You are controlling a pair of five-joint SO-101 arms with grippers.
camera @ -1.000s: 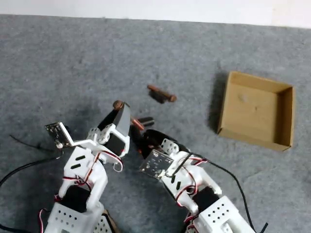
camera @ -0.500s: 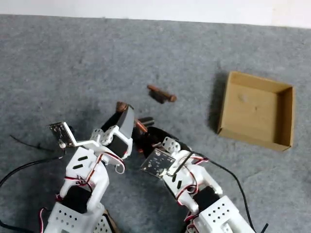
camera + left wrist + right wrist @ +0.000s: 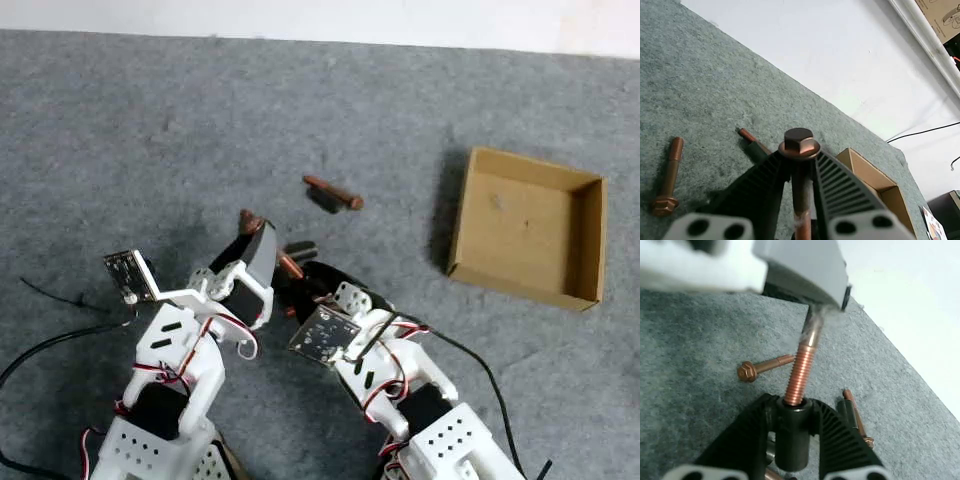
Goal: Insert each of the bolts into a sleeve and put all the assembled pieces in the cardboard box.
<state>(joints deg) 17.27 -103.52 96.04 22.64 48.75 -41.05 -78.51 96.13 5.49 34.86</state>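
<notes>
The bolt [image 3: 247, 219] is held in the left gripper [image 3: 255, 240], a little left of the middle of the high view. The fingers are closed on its shank just under the flanged head [image 3: 799, 143], as the left wrist view shows. In the right wrist view the threaded end of this bolt [image 3: 801, 371] goes into the mouth of the black sleeve [image 3: 791, 437]. The right gripper [image 3: 791, 407] clamps this sleeve between its two ribbed fingers. How deep the thread sits inside I cannot tell. In the high view the two grippers meet tip to tip, with the right gripper [image 3: 300, 285] just below and right of the left one.

Near them a loose bolt [image 3: 762, 366] lies flat on the grey mat [image 3: 150, 130]. Another loose bolt and a dark sleeve lie side by side above the grippers, apart from both. A short dark piece [image 3: 300, 248] lies just beside the fingers; it looks like another sleeve, but I am not sure.

The cardboard box [image 3: 590, 240] stands at the right of the high view, open side up, its left wall facing the arms. A wide stretch of mat lies between this wall and the grippers, and still more mat spreads to the upper left – up to the far edge, where the mat meets a white surface [image 3: 320, 18].
</notes>
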